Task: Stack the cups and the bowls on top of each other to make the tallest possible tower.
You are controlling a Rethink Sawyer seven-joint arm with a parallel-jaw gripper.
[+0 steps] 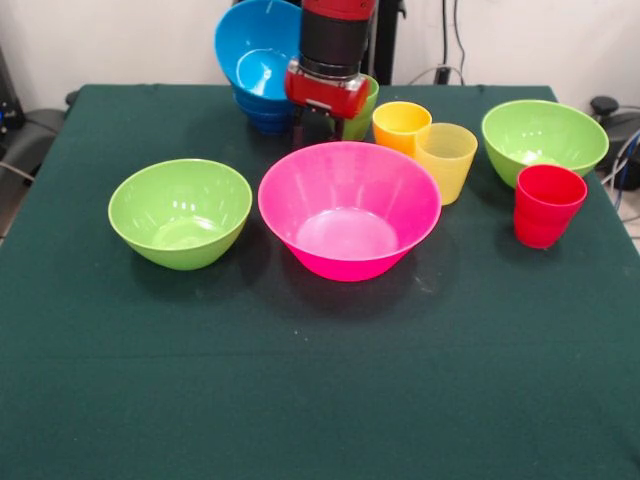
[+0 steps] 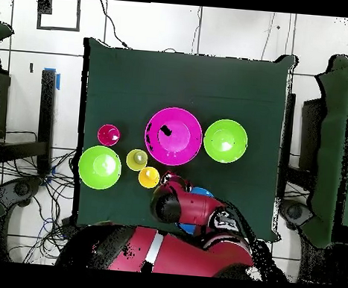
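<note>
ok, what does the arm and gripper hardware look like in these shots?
The arm ends in a dark grey ribbed cylinder below a red section, then a glossy red block with a small silver detail. The gripper below is black. Overhead, the links are red with black and white patches.

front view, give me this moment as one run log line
claw: low behind pink bowl, grip unclear | blue bowl stack: tilted, far edge | green cup: behind arm | other cups, green bowls: loose on table

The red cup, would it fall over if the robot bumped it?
Probably it would slide first: the red cup stands upright on the green cloth. A high knock might tip it, as it looks light plastic. Tipped, its round sides would likely roll.
</note>
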